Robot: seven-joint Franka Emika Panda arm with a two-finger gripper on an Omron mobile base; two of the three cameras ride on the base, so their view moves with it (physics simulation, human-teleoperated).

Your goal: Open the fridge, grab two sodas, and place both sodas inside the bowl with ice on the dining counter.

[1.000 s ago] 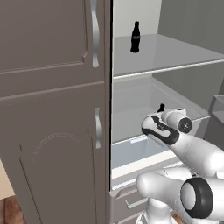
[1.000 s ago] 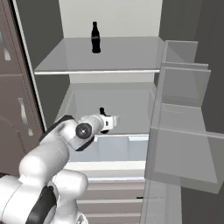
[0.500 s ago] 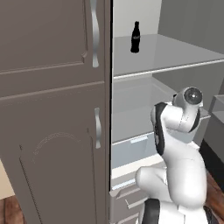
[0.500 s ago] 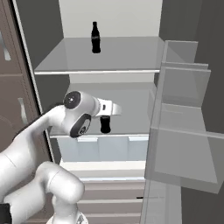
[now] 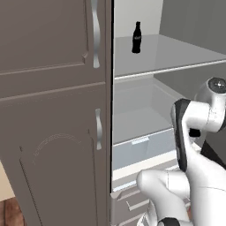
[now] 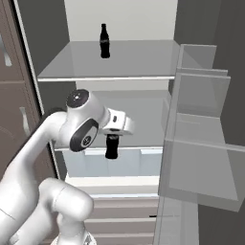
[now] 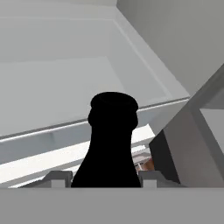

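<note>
Hand view: small black cola-style bottle [image 7: 112,144] sits between the two-finger gripper's [image 7: 105,177] fingertips [image 7: 59,177], jaws clamped on it. Right base view shows this bottle [image 6: 111,146] hanging upright below the hand, long axis vertical, in front of the open light-grey fridge [image 6: 119,62]. A second black bottle [image 5: 137,38] stands upright, neck up, near the upper glass shelf's [image 5: 172,55] middle.
</note>
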